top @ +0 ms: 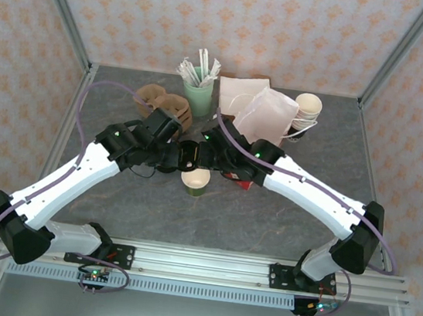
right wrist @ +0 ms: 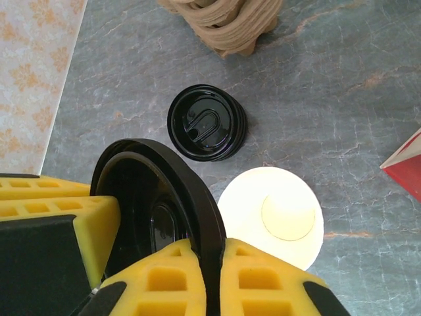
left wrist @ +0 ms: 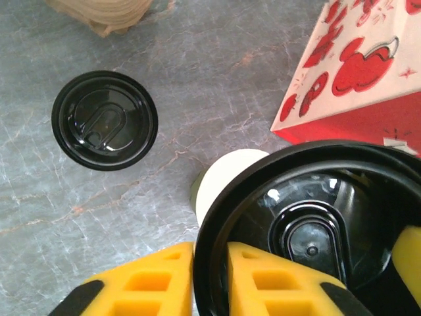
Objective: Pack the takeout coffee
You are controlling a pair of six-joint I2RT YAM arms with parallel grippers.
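- No word, brand or number can be read on anything here.
- The red bag carries only red cloud-like drawings and small stars on its pale side.
- The flat black lid has a raised oval mark, without letters.

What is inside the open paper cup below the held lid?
The paper cup looks empty: only its cream wall and bottom show. The black lid covers part of its rim.

Peach floral wallpaper walls; grey marbled tabletop; even bright light
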